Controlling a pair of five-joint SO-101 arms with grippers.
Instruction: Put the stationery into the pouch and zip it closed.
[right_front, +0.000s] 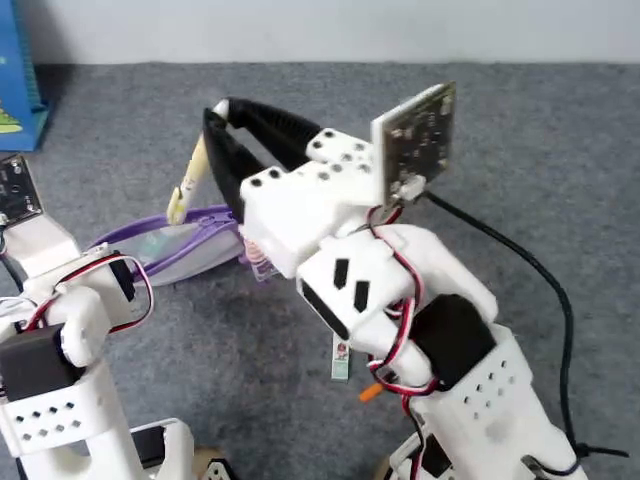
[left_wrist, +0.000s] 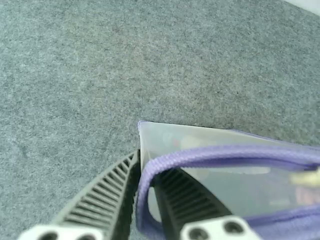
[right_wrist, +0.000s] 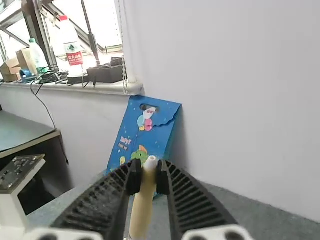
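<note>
A translucent pouch (right_front: 175, 248) with purple trim is held up by my left gripper, its mouth open upward. In the left wrist view my left gripper (left_wrist: 145, 212) is shut on the pouch's (left_wrist: 225, 165) purple rim, which runs between the black fingers (left_wrist: 100, 200). My right gripper (right_front: 222, 118) is raised over the pouch and is shut on a cream pen (right_front: 190, 178). The pen hangs slanting down, its lower end just over the pouch's mouth. The right wrist view shows the pen (right_wrist: 144, 200) clamped between that gripper's (right_wrist: 147, 175) fingers. A pale item (left_wrist: 307, 177) lies inside the pouch.
A blue gift bag (right_front: 15, 85) stands at the carpet's far left edge, against the wall (right_wrist: 145, 135). A small white and green strip (right_front: 341, 360) and an orange bit (right_front: 370, 392) lie beside the right arm's base. Bare carpet stretches to the right.
</note>
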